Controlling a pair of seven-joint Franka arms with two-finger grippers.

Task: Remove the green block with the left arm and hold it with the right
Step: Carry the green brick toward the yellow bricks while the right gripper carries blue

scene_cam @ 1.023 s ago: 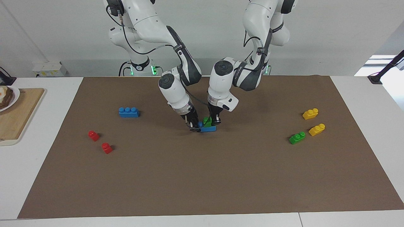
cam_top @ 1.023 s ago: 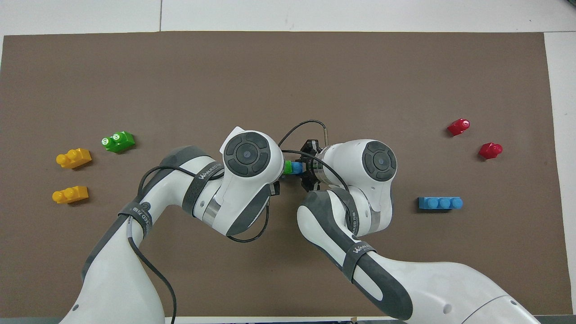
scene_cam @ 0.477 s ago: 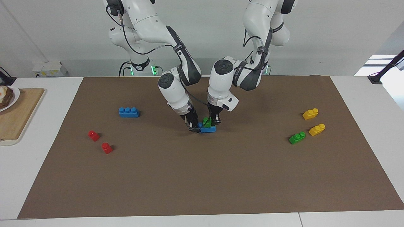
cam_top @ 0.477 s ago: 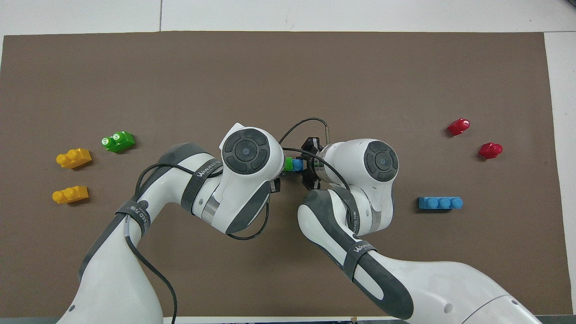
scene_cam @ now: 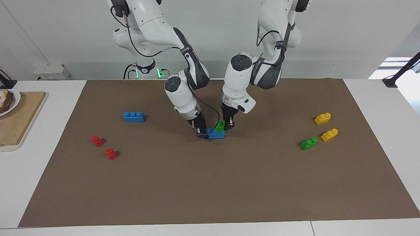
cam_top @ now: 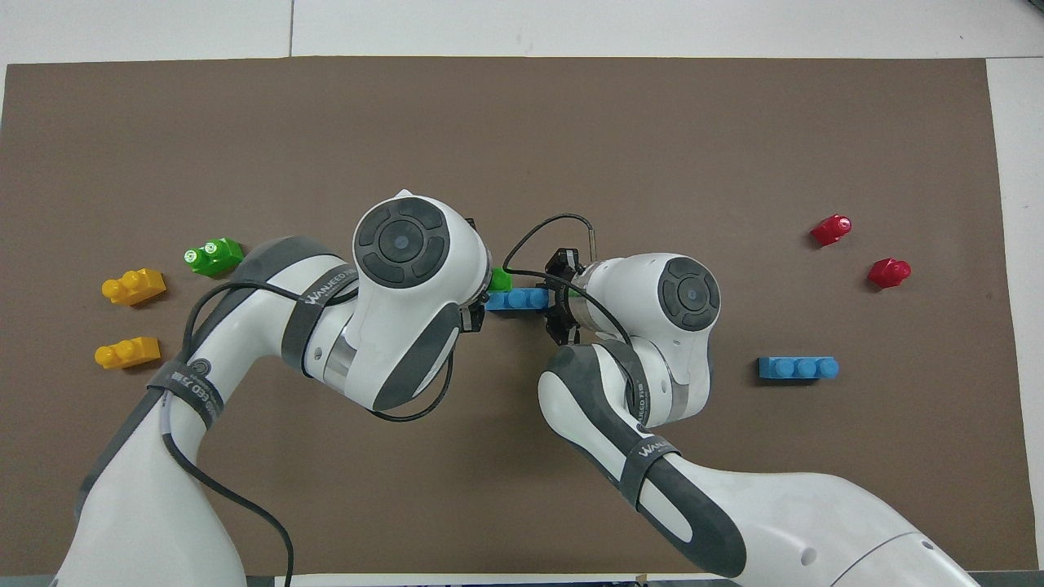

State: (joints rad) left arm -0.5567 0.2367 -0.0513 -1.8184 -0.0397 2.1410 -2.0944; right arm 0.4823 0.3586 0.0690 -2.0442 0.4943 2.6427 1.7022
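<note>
Green block (scene_cam: 220,125), light rigid plastic with 2 studs, hangs clamped by its flat sides in the left tool (scene_cam: 228,126) just above the blue brick (scene_cam: 215,134), which the right tool (scene_cam: 202,132) grips on the table (scene_cam: 210,183).

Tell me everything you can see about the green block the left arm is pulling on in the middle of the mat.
The green block is a small, bright green, glossy plastic-looking brick. The left tool is shut on it, hiding much of it; its studs cannot be counted. It looks lifted and tilted off the blue brick, perhaps still touching at one edge. The right tool clamps that blue brick's other end on the brown mat. In the overhead view only a green corner shows beside the left arm's wrist.
</note>
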